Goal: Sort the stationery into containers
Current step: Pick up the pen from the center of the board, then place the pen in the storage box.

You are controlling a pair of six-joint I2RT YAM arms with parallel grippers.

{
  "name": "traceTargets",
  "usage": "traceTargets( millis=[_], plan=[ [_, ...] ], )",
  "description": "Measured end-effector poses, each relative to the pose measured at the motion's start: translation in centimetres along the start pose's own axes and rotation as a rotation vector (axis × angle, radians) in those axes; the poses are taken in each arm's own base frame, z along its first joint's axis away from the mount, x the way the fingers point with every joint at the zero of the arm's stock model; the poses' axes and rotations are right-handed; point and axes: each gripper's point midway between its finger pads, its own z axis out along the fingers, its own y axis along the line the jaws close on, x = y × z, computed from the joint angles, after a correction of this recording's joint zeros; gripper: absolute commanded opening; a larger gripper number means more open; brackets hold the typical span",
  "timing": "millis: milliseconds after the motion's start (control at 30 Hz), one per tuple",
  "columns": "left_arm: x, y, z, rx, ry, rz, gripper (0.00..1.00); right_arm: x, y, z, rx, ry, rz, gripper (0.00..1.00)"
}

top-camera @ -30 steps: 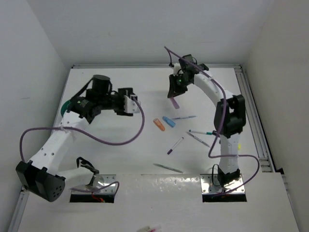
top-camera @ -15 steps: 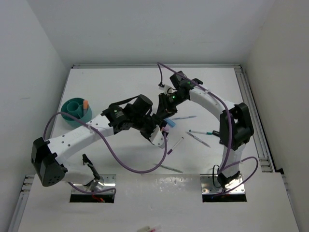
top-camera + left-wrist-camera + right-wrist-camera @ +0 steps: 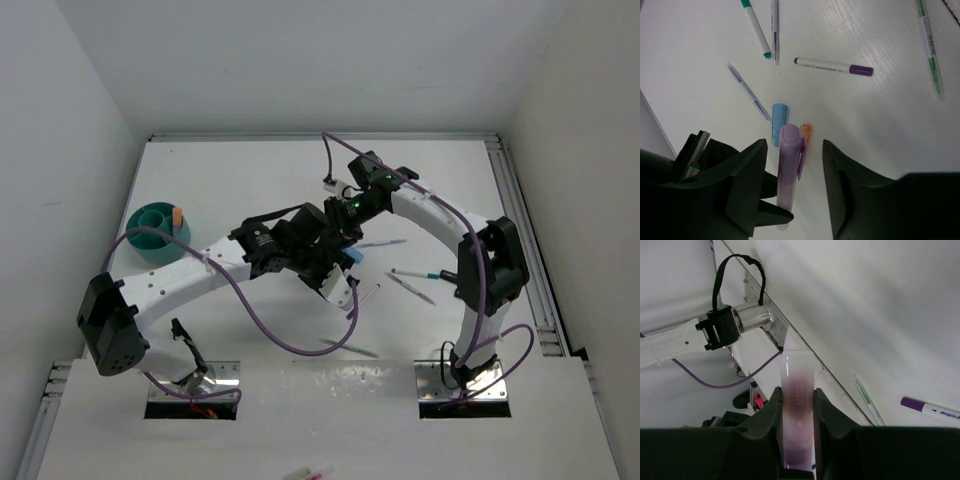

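Note:
My right gripper point(image 3: 797, 401) is shut on a lilac highlighter point(image 3: 798, 390) and holds it in the air over the middle of the table. My left gripper point(image 3: 794, 150) stands open around that same lilac highlighter point(image 3: 788, 170), which is close to the left finger, with a wide gap to the other. In the top view the two grippers meet, left gripper point(image 3: 335, 265) just below right gripper point(image 3: 341, 230). A blue highlighter point(image 3: 778, 122) and an orange highlighter point(image 3: 805, 134) lie on the table under them. The teal cup point(image 3: 140, 240) at the left holds an orange highlighter point(image 3: 177, 215).
Loose pens lie right of the grippers: a white pen with purple ends point(image 3: 832, 66), a clear grey pen point(image 3: 930, 45), a teal-capped pen point(image 3: 756, 27) and a thin blue pen point(image 3: 747, 92). Another thin pen point(image 3: 348, 348) lies near the front edge. Purple cables loop off both arms.
My left arm has swung right and toward the front to the table's middle and its jaws have narrowed. The right arm brought the lilac highlighter down and left to meet it.

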Motion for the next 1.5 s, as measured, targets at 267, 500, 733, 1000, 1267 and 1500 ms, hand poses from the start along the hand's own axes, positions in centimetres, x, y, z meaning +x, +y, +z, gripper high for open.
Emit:
traceTargets(
  millis=[267,500,733,1000,1267,1500],
  plan=[
    [0.2,0.4,0.6,-0.012,0.006,-0.011,0.05,0.8,0.5,-0.1,-0.005,-0.001,-0.017,0.00],
    [-0.2,1.2,0.6,-0.053,-0.006,-0.067,0.00,0.4,0.2,-0.9,0.001,-0.027,-0.004,0.74],
    [0.8,3.7,-3.4,-0.268,-0.023,-0.372,0.00,-3.3,-3.4,-5.9,0.023,-0.166,0.087,0.78],
    [12.0,7.7,-17.5,-0.856,0.045,-0.972,0.00,-6.7,-9.0,-13.7,0.088,-0.363,0.170,0.77],
    [18.3,5.0,-26.4,-1.162,0.063,-1.247,0.00,-5.9,-9.8,-13.1,0.164,-0.336,0.118,0.77],
    [22.0,1.4,-30.3,-1.258,0.106,-1.365,0.00,-4.9,-9.8,-13.4,0.215,-0.353,0.077,0.77]
  ],
)
